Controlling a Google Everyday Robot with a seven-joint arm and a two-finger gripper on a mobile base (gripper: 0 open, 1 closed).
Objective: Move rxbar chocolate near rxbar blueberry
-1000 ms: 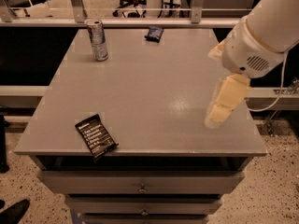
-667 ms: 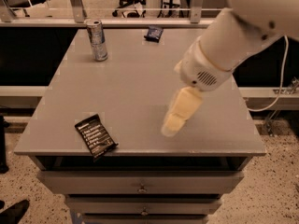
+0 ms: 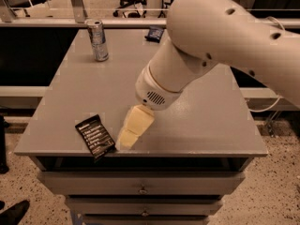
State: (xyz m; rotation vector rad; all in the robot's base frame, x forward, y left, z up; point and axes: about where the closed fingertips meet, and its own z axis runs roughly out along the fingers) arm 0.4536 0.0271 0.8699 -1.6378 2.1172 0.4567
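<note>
A: Where is the gripper [image 3: 126, 138]?

B: Low over the front edge of the grey table [image 3: 206, 121]. It slants down and to the left from the bulky white arm [image 3: 211, 36]. Its tip is just beside the right side of the rxbar chocolate [image 3: 95, 136]; I cannot tell whether they touch.

A: Wide or narrow?

B: I cannot tell from this angle.

A: And the 2 bars?

B: The rxbar chocolate lies flat and skewed near the front-left corner, 1 corner at the table's edge. The rxbar blueberry [image 3: 154, 33] lies flat at the far edge, well apart from it.

A: Anything else?

B: 1 silver can [image 3: 98, 40] stands upright at the far left, and a drawer [image 3: 140, 190] sits under the tabletop.
</note>
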